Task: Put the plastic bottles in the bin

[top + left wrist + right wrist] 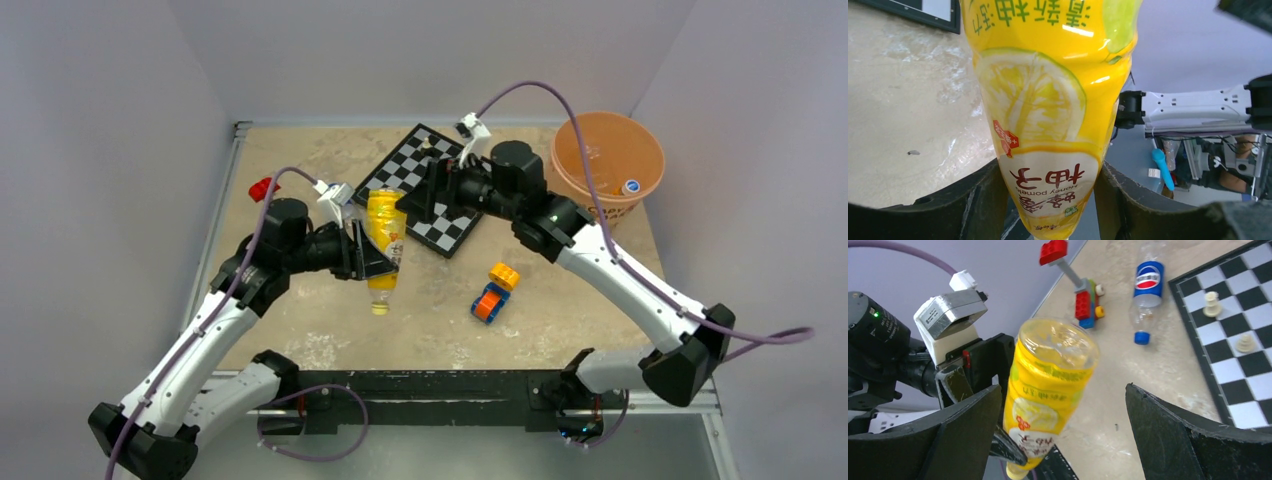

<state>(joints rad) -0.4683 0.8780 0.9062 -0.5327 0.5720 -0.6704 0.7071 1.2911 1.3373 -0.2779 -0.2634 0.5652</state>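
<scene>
A yellow bottle (384, 235) hangs cap-down above the table, and my left gripper (372, 255) is shut on its lower, narrowing part. In the left wrist view both black fingers (975, 200) press the yellow bottle (1048, 125) near its neck. My right gripper (420, 195) stands open over the checkerboard's edge and faces the bottle. The yellow bottle (1048, 385) sits just ahead of its wide jaws without touching them. A clear Pepsi-labelled bottle (1147, 282) with a blue cap lies on the table beyond. The orange bin (600, 150) stands at the back right, with a blue cap (631, 186) showing inside.
A checkerboard (395, 175) with chess pieces (1212, 304) lies at the back middle. An orange-blue-yellow toy block car (492, 295) sits at mid-table. Another block toy with a red top (1083, 295) stands near the left wall (262, 187).
</scene>
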